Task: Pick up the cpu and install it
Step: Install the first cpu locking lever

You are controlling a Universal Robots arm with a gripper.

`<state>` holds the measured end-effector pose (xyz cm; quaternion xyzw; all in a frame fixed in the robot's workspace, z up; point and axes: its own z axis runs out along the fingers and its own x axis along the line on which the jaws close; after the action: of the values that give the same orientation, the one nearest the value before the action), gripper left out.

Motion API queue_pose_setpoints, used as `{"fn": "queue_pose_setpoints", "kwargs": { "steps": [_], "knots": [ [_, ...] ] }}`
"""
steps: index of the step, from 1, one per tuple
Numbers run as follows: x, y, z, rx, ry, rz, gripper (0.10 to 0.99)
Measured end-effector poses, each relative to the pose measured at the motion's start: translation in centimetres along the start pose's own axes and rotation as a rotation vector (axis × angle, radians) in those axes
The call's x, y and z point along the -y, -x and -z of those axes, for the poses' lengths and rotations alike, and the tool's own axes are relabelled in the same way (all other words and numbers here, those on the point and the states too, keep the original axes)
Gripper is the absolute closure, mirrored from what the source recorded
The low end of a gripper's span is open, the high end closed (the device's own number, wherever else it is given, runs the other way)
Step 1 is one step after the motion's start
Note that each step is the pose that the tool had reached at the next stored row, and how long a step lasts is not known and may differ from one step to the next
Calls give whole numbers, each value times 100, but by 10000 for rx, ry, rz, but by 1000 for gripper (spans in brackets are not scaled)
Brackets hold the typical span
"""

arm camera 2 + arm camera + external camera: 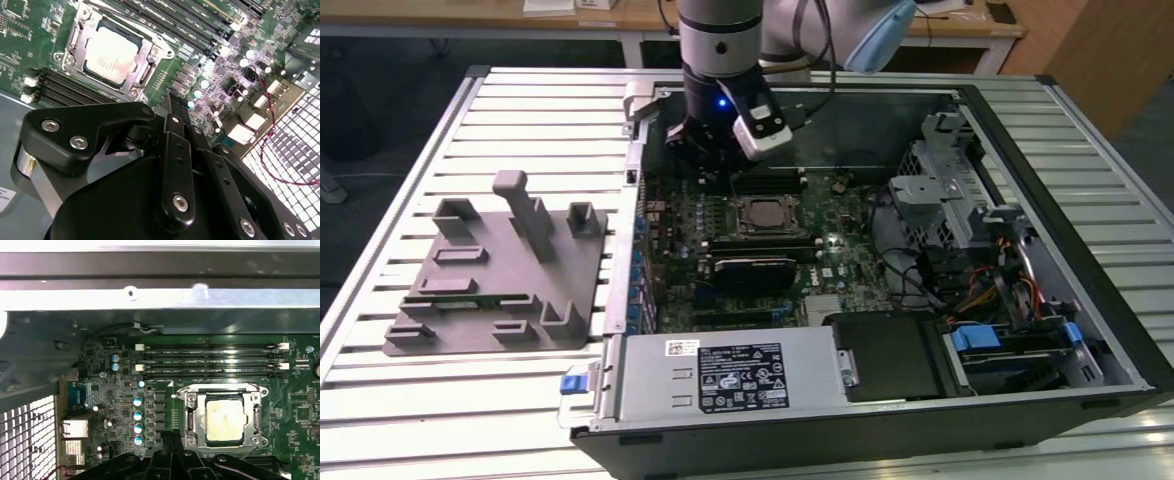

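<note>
The cpu [761, 215] sits flat inside its socket [731, 203] on the motherboard [854, 265], silver top plate facing up, framed by the metal bracket – in both wrist views it lies squarely within that frame [111, 54] [225, 421]. The arm [720, 40] reaches down into the open computer case [1067, 200], which lies on the slatted desk [520, 120].

The jaws hang over the board beside the socket, on the side toward the rear ports, and they are clenched: the two black fingertips [172, 107] press together with nothing between them. They hold nothing and do not touch the chip.

From the jaws, the cpu lies near but apart – in the exterior view it is to the exterior view's right of them. The chip is square, so it offers no long axis; its edges run parallel to the socket frame and to the memory slots [210, 360] next to it
</note>
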<state>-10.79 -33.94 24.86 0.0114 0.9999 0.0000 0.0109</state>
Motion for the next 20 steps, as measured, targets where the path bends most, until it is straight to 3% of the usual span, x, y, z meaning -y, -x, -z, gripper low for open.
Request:
{"fn": "queue_pose_setpoints", "kwargs": {
  "steps": [9,15,18,20],
  "knots": [
    [1,-18,0,0,1,0,980],
    [2,-86,0,0,16,0,980],
    [3,-118,0,-1,72,-2,980],
    [4,-129,-1,-5,212,-2,980]
  ]
}}
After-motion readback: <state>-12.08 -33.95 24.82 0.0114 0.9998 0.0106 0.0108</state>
